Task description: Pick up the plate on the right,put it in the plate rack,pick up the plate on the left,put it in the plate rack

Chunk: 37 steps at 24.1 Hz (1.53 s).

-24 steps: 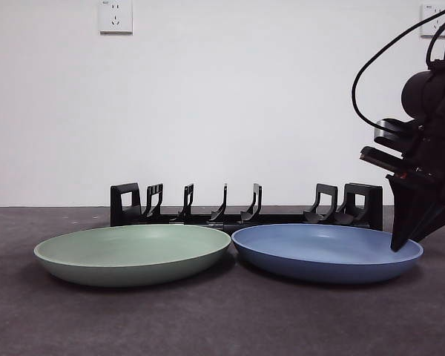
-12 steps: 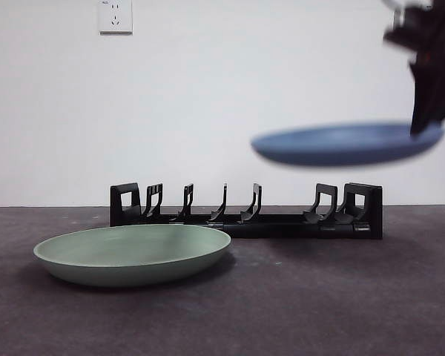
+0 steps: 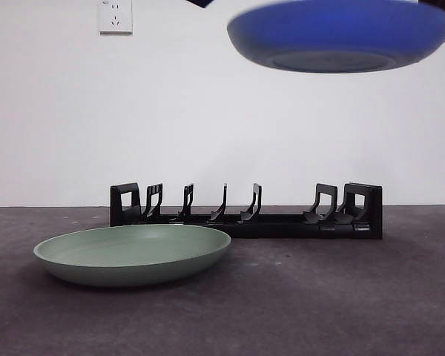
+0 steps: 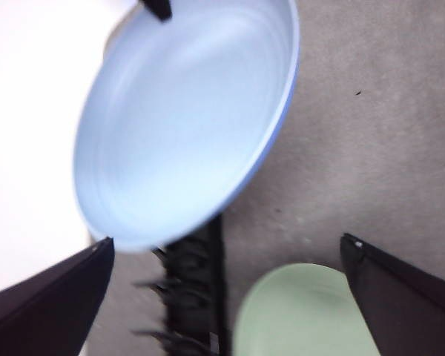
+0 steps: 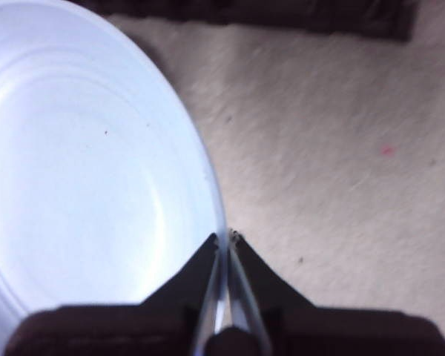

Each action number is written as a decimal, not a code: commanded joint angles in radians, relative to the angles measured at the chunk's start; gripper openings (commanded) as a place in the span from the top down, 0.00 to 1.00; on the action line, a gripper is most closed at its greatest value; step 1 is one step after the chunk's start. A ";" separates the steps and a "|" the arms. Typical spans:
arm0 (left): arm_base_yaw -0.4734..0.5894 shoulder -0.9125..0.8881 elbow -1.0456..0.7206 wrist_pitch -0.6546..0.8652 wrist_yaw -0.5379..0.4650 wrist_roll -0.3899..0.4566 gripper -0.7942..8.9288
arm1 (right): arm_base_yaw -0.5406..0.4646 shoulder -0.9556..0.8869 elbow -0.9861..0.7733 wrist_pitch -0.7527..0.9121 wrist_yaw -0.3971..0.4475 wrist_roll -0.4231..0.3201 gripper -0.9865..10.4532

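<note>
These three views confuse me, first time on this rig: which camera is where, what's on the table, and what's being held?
It is a robot with two arms at a table, each ending in two black fingers. One picture comes from a low camera looking level across the table; the other two come from cameras on the arms' wrists.

On the table lie the green plate and, behind it, the black rack with nothing in it.

The right gripper is shut on the rim of the blue plate, holding it high in the air, roughly level, above the rack's right part. The left gripper is open and holds nothing; its camera looks down on both plates and the rack.
</note>
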 commanded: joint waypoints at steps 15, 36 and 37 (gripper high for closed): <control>-0.076 0.111 0.004 0.053 -0.043 0.143 0.93 | 0.031 0.001 0.006 -0.020 -0.011 -0.030 0.93; -0.084 0.113 0.004 0.005 -0.044 0.128 0.93 | 0.031 0.001 0.006 -0.019 -0.024 -0.031 0.92; -0.084 0.113 0.004 0.001 -0.044 0.122 0.93 | 0.031 0.001 0.006 -0.020 -0.031 -0.031 0.91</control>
